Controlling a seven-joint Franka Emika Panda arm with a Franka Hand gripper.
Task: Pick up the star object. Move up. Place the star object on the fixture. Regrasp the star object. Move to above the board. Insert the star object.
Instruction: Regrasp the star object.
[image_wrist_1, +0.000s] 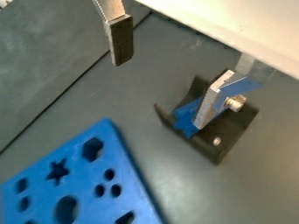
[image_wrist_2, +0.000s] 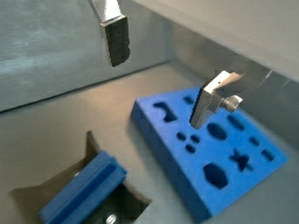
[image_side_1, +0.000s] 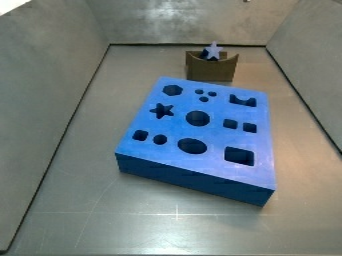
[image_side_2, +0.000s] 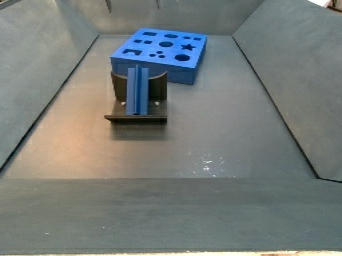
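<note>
- the board (image_side_1: 201, 135): large blue slab with cut-out holes, centre of a side view; star-shaped hole (image_side_1: 163, 111) at its left part, empty, so insertion is not yet done.
- the fixture (image_side_2: 138, 100): dark bracket on the floor, left of centre in a side view, just in front of the board.
- the star object (image_side_2: 139, 88): blue peg resting in the fixture's notch; placing appears done, while regrasp, move above the board and insertion are judged to remain.
- the gripper (image_wrist_1: 163, 70): seen in both wrist views and at the top edge of a side view, raised well clear of the peg; jaws spread wide, nothing between the fingers (image_wrist_1: 121, 44).
</note>
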